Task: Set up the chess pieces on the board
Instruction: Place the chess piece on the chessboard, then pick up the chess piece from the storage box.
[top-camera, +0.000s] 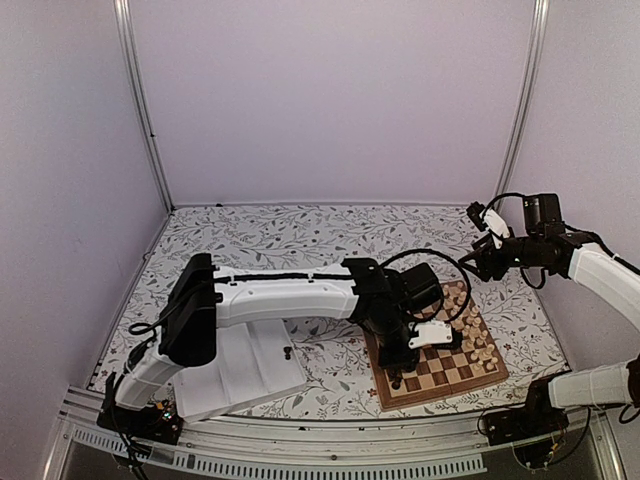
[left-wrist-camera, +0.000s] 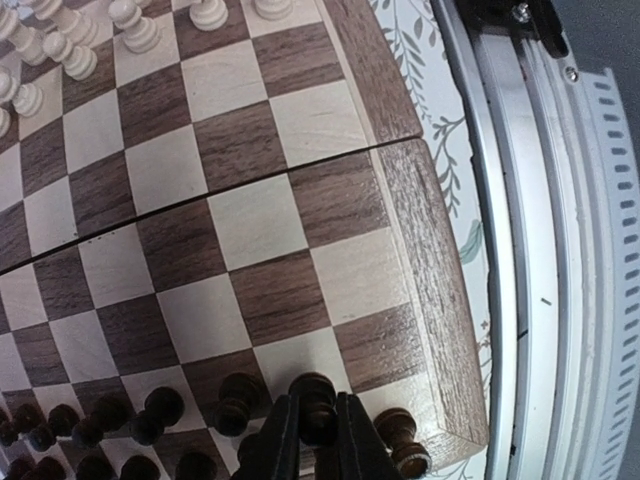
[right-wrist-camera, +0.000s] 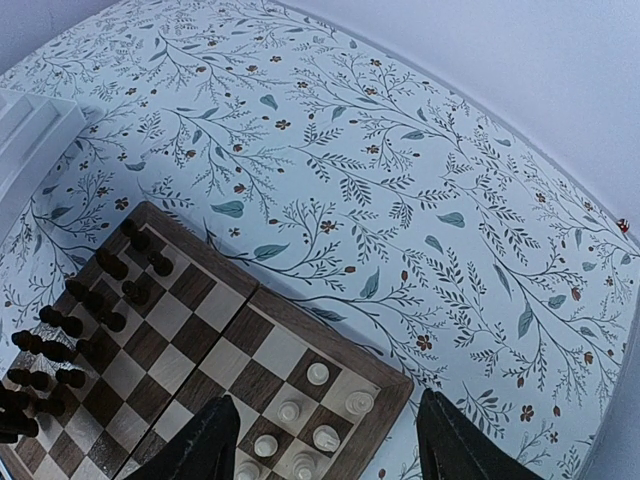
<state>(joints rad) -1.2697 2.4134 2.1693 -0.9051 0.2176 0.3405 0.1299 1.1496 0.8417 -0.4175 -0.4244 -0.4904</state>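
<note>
The board (left-wrist-camera: 290, 210) lies at the table's near right. My left gripper (left-wrist-camera: 315, 420) is down at its near edge, shut on a dark pawn (left-wrist-camera: 312, 395) that stands on a light square in the row in front of the back rank. Another dark piece (left-wrist-camera: 405, 445) stands on the corner square beside it, and more dark chess pieces (left-wrist-camera: 150, 410) line the board's left edge. Cream pieces (left-wrist-camera: 130, 25) stand along the opposite side. My right gripper (right-wrist-camera: 328, 405) hangs open and empty high above the board's far corner, near the cream pieces (right-wrist-camera: 318, 373).
A white tray (top-camera: 250, 375) sits left of the board (top-camera: 455, 365), under the left arm. The aluminium frame rail (left-wrist-camera: 530, 250) runs close along the board's edge. Floral cloth (right-wrist-camera: 400, 180) covers the table behind the board.
</note>
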